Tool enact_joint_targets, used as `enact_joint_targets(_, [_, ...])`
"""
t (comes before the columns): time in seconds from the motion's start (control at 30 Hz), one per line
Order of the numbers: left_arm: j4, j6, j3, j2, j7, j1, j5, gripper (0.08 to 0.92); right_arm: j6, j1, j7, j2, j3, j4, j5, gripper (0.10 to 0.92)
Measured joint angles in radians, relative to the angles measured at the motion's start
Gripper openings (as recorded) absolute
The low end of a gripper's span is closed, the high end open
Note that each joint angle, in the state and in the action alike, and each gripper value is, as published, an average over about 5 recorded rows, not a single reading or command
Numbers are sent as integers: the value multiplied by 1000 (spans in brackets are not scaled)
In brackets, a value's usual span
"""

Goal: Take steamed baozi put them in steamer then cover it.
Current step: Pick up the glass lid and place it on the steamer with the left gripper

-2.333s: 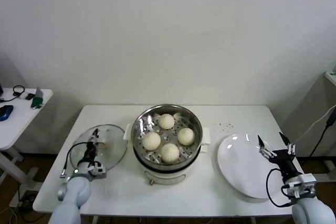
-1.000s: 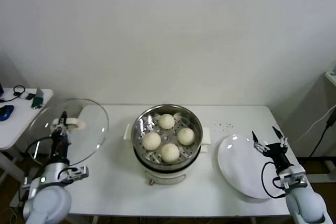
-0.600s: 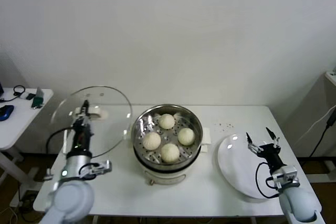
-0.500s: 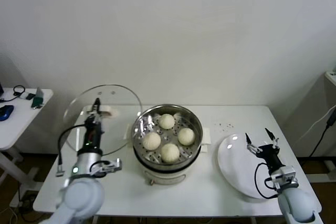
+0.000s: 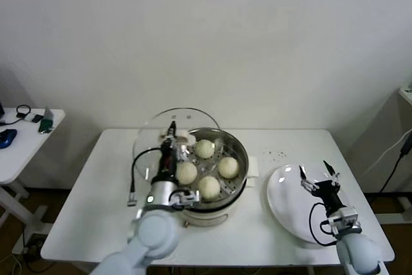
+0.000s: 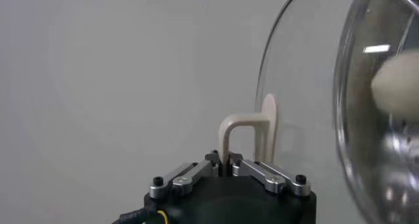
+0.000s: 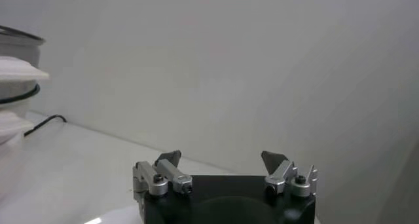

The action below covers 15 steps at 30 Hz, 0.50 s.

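Left gripper: the left gripper [image 6: 228, 168] is clamped tight on the cream bar handle of the cover [image 5: 193, 119], holding the glass lid up roughly flat.
What has changed: a moment ago the lid was out over the left part of the table [image 5: 77, 204]; it has now swung across and hangs above the left rim of the steamer [image 5: 239, 173].
Cover: roughly level and in the air, its glass overlapping the left part of the basket but not seated on it.
Steamed baozi: all four steamed baozi [image 5: 208, 187] sit inside the basket, close together on the perforated floor.
Right gripper: the right gripper [image 5: 317, 180] waits with its fingers spread wide and nothing in them, over the white plate [image 5: 283, 210] on the right.
Meaning for the task: loading looks finished; only the covering remains.
Next call: I'd say the lid needs centring and lowering onto the rim before release, or it may land crooked.
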Motion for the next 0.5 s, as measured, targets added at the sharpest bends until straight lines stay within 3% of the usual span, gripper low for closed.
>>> enact_joint_targets(0.5, [133,-1,82,-188,98,-28,86,149,5,15,1,9,-8,-11,-24,823])
